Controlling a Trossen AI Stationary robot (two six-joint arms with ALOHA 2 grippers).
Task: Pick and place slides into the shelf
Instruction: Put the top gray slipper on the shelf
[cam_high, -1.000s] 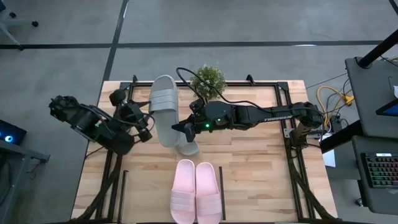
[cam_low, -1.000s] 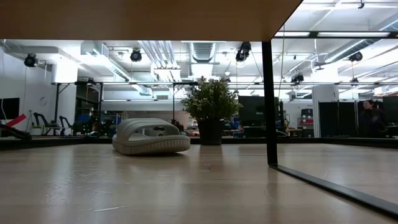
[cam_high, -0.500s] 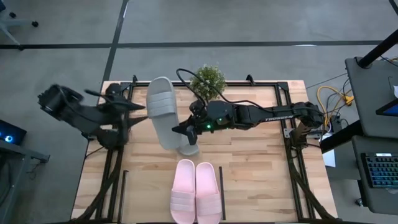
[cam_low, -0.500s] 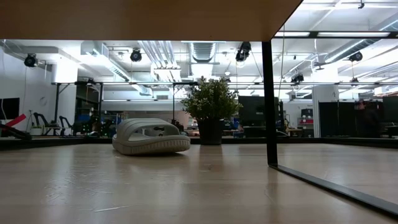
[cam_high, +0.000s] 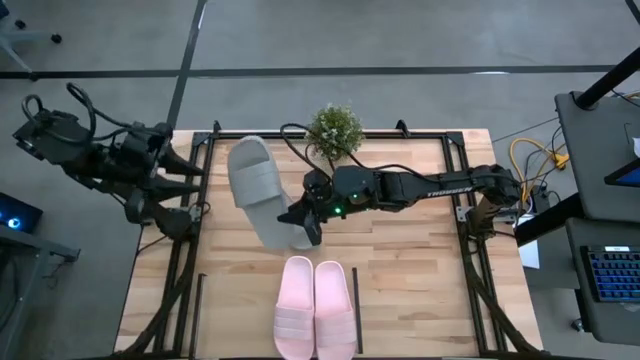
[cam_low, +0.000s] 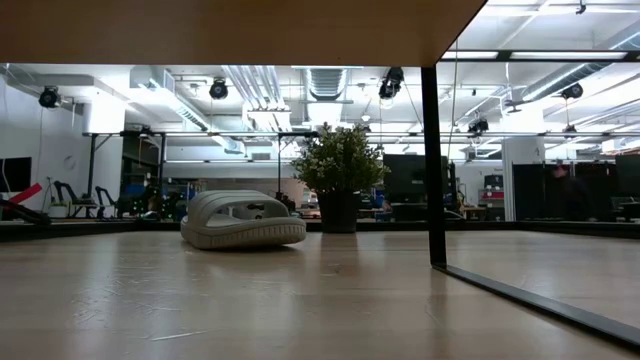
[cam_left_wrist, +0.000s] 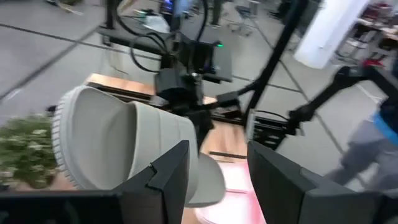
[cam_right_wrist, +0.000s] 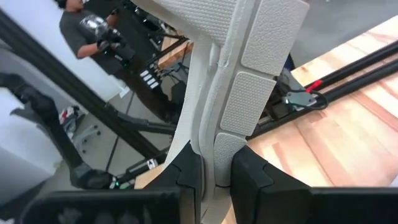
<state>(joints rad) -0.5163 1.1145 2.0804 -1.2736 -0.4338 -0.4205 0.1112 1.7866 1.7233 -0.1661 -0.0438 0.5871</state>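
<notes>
A grey-green slide (cam_high: 255, 188) hangs in the air over the table's far left part, strap side up, toe end pointing far-left. My right gripper (cam_high: 305, 222) is shut on its near end. The second grey-green slide (cam_low: 243, 220) rests sole-down on the table; in the high view only a sliver (cam_high: 297, 242) shows beneath the gripper. The pale pink pair (cam_high: 315, 308) lies side by side at the near edge, between the shelf's thin black bars (cam_high: 357, 322). My left gripper (cam_high: 196, 172) is open beyond the table's left edge, its fingers (cam_left_wrist: 168, 180) facing the lifted slide (cam_left_wrist: 124, 140). My right gripper pinches the grey-green slide's heel end (cam_right_wrist: 217, 163) between its two fingers (cam_right_wrist: 189, 180), across the sole's thickness, coming level from the table's right side. The slide is lifted clear of the table and reaches away from the fingers toward the far-left corner.
A potted plant (cam_high: 335, 128) stands at the far edge, close behind the right arm. A shelf upright (cam_low: 432, 165) and its wooden top (cam_low: 240, 30) show in the low view. Bare wood lies right of the pink pair. A person (cam_right_wrist: 87, 25) stands beyond the table.
My left gripper has drawn away from the lifted slide's left side, backing out past the table's left edge. The slide stays in my right gripper; its toe end has swung toward the left while the heel end stayed. The right gripper shifted slightly toward the near edge.
</notes>
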